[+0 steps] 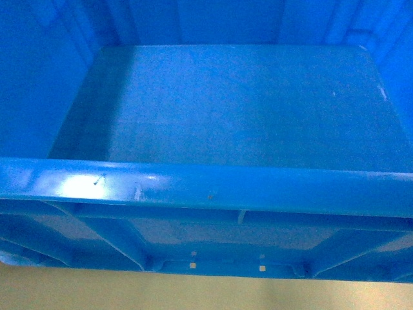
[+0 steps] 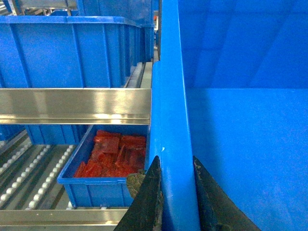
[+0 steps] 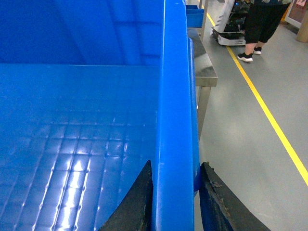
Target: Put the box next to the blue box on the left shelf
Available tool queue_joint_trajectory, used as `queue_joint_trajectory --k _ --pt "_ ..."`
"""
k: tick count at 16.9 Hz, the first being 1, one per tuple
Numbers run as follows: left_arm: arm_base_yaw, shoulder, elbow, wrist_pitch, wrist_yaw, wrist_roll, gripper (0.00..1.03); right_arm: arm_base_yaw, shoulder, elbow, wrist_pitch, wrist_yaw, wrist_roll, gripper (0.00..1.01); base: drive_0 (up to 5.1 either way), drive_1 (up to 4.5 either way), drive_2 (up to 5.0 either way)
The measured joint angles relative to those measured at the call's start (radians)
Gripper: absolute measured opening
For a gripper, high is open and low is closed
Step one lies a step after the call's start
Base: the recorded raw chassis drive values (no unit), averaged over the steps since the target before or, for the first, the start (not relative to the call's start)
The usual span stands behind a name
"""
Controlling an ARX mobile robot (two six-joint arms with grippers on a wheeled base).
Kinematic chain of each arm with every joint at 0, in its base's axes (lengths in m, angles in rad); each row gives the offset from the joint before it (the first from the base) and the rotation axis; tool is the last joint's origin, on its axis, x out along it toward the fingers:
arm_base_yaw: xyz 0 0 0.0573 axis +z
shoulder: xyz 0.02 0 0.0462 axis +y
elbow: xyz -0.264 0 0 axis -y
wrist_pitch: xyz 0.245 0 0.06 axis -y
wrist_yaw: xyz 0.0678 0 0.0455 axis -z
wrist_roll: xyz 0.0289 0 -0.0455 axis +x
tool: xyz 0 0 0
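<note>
The box (image 1: 226,110), a large bright-blue crate, fills the head view, tilted so I look down on its thick near rim with a small dark speck (image 1: 98,181), its ribbed outer wall and its smooth floor. My left gripper (image 2: 174,166) is shut on the box's left rim (image 2: 168,96). My right gripper (image 3: 175,168) is shut on the box's right rim (image 3: 175,72). A blue box (image 2: 67,48) stands on the upper level of the left shelf (image 2: 72,103), just left of the held box.
On the roller level below sits a small blue bin of red parts (image 2: 110,156). To the right lies grey floor with a yellow line (image 3: 269,120), a steel table leg (image 3: 204,96) and a person's legs (image 3: 257,29) beside another robot base.
</note>
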Motion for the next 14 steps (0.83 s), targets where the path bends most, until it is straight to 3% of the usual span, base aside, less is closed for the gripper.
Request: queue_joint_trajectory --k 14 --pt "0.0 0.0 0.0 0.0 0.0 0.0 0.09 0.0 0.0 0.0 0.0 -0.002 0.0 0.2 -5.1 2.38 2.4"
